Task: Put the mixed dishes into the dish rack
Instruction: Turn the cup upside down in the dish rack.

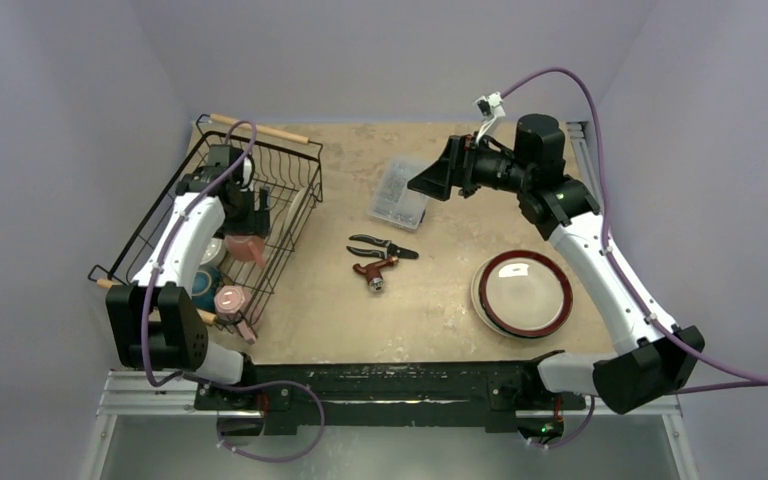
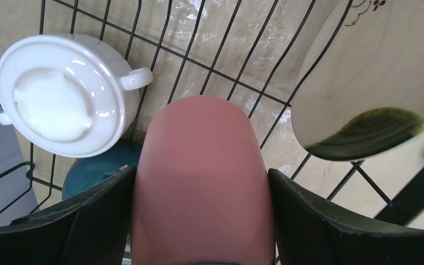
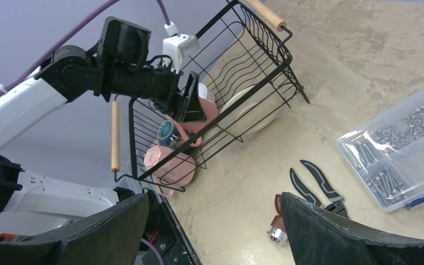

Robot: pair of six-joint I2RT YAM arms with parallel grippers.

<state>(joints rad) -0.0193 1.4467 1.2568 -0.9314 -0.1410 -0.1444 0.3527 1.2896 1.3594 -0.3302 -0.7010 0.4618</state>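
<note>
Over at the tabletop's (image 1: 430, 330) far left, seen from above, the dish rack (image 1: 298, 190) stands with the left tool (image 1: 248, 222) down inside it. A stack of red-rimmed plates (image 1: 522, 292) lies on the right side. The right tool (image 1: 435, 170) is raised near a clear box (image 1: 400, 190).

From the left wrist, the left tool pinches a pink mug (image 2: 201, 182) between both fingers, inside the rack, near a white cup (image 2: 61, 94) and a cream plate (image 2: 364, 66).

From the right wrist, the right tool's fingers stand spread with nothing between them; black pliers (image 3: 314, 187) lie on the tabletop below.
</note>
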